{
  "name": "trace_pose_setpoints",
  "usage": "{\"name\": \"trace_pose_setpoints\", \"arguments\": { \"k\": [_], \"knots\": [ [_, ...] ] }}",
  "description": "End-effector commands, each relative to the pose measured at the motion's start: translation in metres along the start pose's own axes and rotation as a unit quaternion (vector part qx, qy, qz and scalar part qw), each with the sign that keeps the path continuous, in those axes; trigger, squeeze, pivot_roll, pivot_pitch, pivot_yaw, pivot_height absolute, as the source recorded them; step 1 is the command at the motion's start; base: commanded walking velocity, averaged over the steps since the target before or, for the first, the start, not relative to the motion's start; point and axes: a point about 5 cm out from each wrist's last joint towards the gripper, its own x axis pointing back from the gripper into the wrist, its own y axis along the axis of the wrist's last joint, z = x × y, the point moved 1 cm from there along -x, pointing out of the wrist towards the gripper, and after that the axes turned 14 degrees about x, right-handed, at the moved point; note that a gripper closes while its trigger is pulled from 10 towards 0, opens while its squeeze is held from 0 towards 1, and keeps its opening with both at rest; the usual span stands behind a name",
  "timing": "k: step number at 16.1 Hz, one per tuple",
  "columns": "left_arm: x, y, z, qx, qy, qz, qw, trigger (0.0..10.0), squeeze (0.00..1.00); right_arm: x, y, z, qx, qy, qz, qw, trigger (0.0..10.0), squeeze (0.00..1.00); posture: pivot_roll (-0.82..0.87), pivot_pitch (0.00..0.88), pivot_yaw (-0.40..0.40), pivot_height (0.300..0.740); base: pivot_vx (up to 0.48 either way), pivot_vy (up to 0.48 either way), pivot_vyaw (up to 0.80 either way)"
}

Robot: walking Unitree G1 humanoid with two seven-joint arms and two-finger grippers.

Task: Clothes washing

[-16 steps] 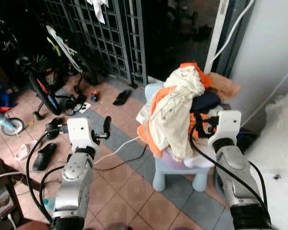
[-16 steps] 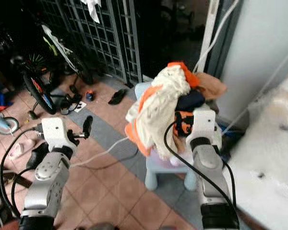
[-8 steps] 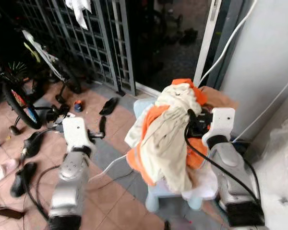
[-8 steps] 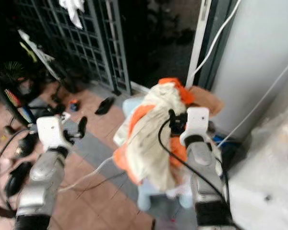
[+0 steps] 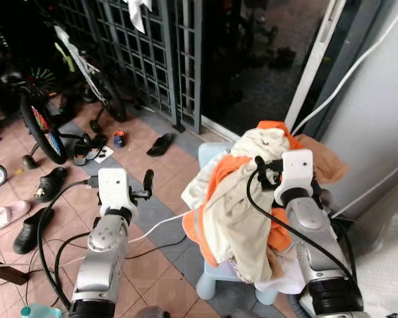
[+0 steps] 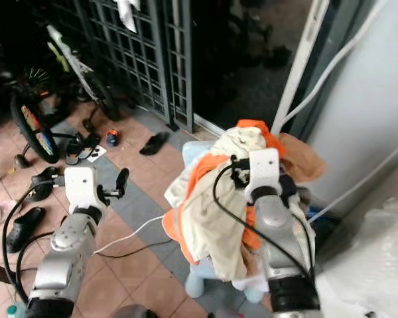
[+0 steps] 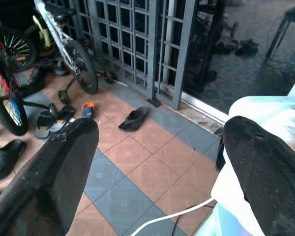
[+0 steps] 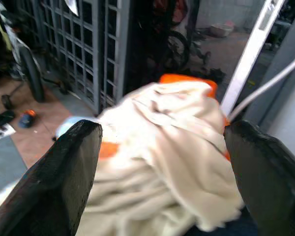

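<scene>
Clothes pile (image 5: 242,199): cream and orange garments heaped on a pale blue stool (image 5: 215,281), draping over its front edge; stool on the tiled floor (image 5: 166,265) beside a grey wall (image 5: 378,112)

Right claw (image 8: 162,147): fingers (image 8: 64,182) spread wide, nothing gripped, poised just over the cream cloth at the top of the pile

Left claw (image 7: 157,162): fingers (image 7: 44,177) spread wide, empty, held above the floor left of the stool, apart from the clothes

White cable (image 5: 160,224): trailing across the tiles toward the stool

Surroundings: metal gate (image 5: 152,53) behind; bicycle (image 5: 66,79) leaning at left; sandals (image 5: 160,143) and shoes (image 5: 46,183) scattered on the tiles
</scene>
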Motion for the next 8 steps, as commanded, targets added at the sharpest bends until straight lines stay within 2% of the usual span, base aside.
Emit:
{"name": "trace_pose_setpoints", "arguments": {
  "k": [1,3,4,8],
  "knots": [
    [-0.001,0.002,0.005,0.006,0.017,-0.006,1.0,10.0,0.0,-0.002,-0.001,-0.001,0.021,-0.009,0.01,1.0,10.0,0.0,-0.02,0.0,0.015,0.74,0.0,0.0,0.0],
    [0.001,0.002,0.008,0.011,0.028,-0.014,0.999,10.0,0.0,-0.004,0.003,0.006,-0.009,0.036,-0.015,0.999,10.0,0.0,-0.01,0.0,0.015,0.74,0.0,0.0,0.0],
    [0.003,0.001,0.009,0.009,0.036,-0.019,0.999,10.0,0.0,-0.008,0.002,0.002,-0.013,0.029,-0.011,0.999,10.0,0.0,-0.01,0.0,-0.001,0.74,0.0,0.0,0.0],
    [0.001,-0.002,0.004,0.023,0.064,-0.032,0.997,10.0,0.0,-0.022,0.007,0.004,0.026,0.076,-0.013,0.997,10.0,0.0,0.02,0.0,-0.104,0.74,0.0,0.0,0.0]
  ]
}}
